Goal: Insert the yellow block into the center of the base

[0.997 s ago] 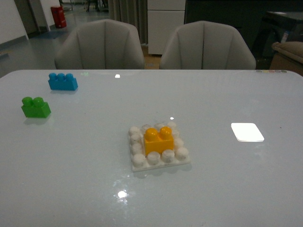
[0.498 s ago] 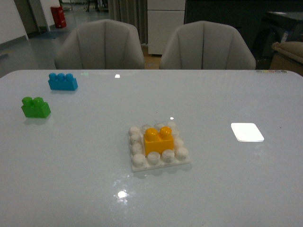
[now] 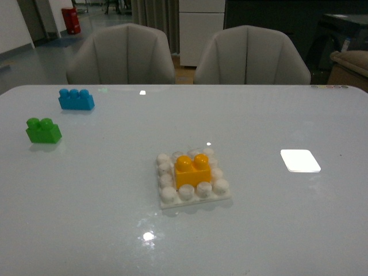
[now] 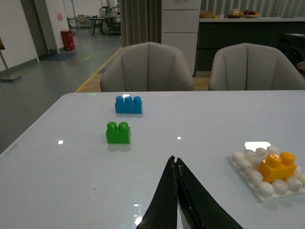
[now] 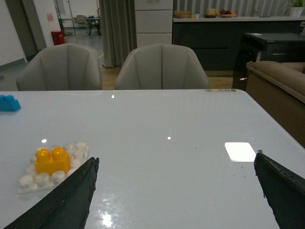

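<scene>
Both sets of fingers hang clear of the work: the left gripper [image 4: 177, 164] has its two dark fingers pressed together to a point at the bottom centre of the left wrist view, while the right gripper [image 5: 176, 186] has its fingers spread wide, one at the lower left and one at the lower right of the right wrist view, holding nothing. Just below the middle of the front view, the yellow block [image 3: 192, 171] sits on the base [image 3: 192, 178], ringed by white studs on every side, so it looks centred and the job looks done. Doing this step well now seems to mean keeping both arms back and not nudging the plate; a light press from above would only be called for if the block were sitting high, and I cannot tell that from here. The block stands upright, its two studs pointing up, its long axis running left to right across the front view, roughly parallel to the base's near edge. Well apart, at the upper left, lie a green brick [image 3: 43, 130] and a blue brick [image 3: 76, 99], and the white rectangle [image 3: 300, 160] to the right is a light's reflection on the table.
</scene>
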Tool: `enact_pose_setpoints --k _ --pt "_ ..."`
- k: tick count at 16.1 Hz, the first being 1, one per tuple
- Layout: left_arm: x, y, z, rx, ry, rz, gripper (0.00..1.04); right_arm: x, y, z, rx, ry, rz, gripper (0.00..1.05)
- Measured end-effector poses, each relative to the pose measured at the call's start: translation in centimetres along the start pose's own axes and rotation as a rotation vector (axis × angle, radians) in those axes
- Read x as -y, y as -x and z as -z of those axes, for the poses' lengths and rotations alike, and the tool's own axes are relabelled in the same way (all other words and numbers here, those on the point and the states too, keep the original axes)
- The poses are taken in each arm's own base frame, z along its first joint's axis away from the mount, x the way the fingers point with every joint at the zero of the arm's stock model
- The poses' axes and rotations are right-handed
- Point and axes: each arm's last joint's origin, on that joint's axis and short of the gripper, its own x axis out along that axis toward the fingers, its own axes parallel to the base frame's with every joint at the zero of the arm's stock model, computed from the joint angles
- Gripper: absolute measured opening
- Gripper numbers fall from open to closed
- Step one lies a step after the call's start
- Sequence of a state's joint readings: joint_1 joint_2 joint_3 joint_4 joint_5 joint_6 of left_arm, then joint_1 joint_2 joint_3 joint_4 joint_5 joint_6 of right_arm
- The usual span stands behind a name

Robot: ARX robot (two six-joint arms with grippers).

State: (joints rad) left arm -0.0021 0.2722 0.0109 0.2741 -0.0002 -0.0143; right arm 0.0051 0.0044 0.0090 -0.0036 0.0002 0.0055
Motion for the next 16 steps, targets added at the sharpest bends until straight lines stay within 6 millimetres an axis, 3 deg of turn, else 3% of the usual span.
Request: enact_pose_setpoints --k 12,16 --pt "0.0 1.7 0.4 -0.012 0.0 -0.001 0.02 0.0 0.0 0.0 0.0 0.0 0.0 0.98" --pt "0.0 1.7 0.4 -0.014 0.0 0.0 0.39 0.0 0.0 0.0 0.0 0.0 0.0 0.98"
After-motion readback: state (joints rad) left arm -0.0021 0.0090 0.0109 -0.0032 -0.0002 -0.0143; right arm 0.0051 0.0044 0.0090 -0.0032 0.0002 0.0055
